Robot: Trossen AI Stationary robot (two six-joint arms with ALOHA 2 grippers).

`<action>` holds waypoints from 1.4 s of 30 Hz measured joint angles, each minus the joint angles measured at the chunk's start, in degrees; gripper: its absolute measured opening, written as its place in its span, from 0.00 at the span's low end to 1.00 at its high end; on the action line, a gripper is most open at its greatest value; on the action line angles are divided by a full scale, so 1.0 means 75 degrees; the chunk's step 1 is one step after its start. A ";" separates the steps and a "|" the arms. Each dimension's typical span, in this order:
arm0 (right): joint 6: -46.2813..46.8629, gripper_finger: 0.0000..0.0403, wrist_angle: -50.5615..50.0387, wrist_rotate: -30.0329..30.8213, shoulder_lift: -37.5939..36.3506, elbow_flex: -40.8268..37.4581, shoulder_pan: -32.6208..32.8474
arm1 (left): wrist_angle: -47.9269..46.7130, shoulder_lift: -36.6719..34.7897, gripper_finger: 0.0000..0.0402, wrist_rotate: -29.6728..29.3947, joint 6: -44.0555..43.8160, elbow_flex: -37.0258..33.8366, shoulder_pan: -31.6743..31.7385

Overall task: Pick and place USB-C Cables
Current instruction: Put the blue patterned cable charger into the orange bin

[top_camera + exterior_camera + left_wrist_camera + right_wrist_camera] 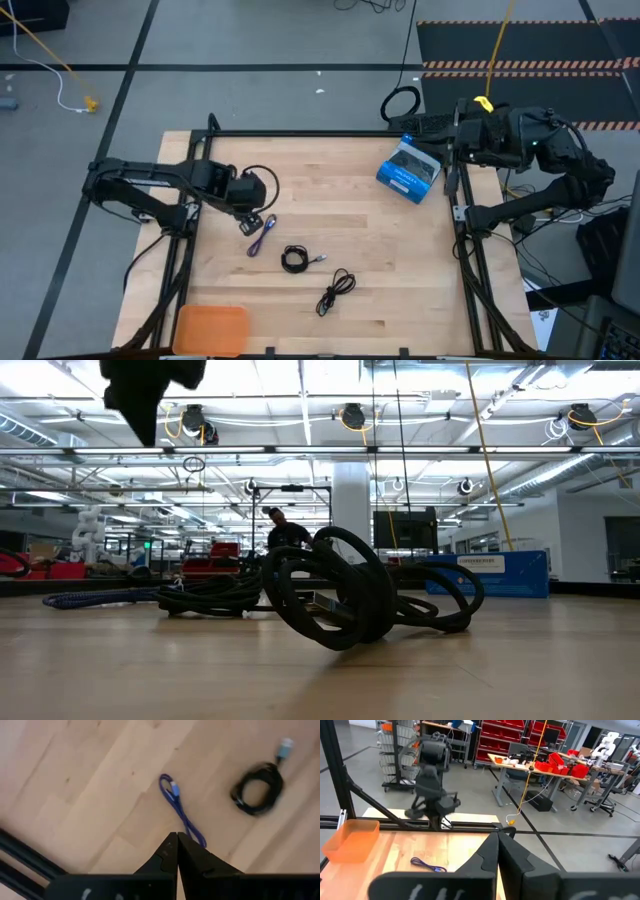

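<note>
Cables all lie loose beside the blue one [262,236] — nothing placed; my left tool [252,224], clenched empty, hovers above it.

In your low view the left end effector [150,390] is cut off by the top edge at the upper left, so you see only a dark mass. The purplish-blue cable [95,598] shows at mid-left only as a low strip, and the loose black bundle at centre hides part of the black coil behind it. In your left wrist view, the end effector's fingers [167,855] cover the purplish-blue cable's lower end.
</note>
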 joint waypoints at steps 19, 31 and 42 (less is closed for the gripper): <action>0.0000 0.00 0.0074 0.0003 0.0651 0.0000 0.0000 | 0.2664 0.0021 0.01 -0.0066 -0.2839 -0.2889 -0.0095; 0.0000 0.00 0.0074 0.0003 0.1013 -0.0003 0.0001 | 0.3346 0.1234 0.03 0.0190 -0.3086 -0.2950 -0.0487; 0.0201 0.00 0.0170 0.0005 0.1193 -0.0003 0.0000 | 0.3752 0.1985 0.28 0.0280 -0.3208 -0.2947 -0.0481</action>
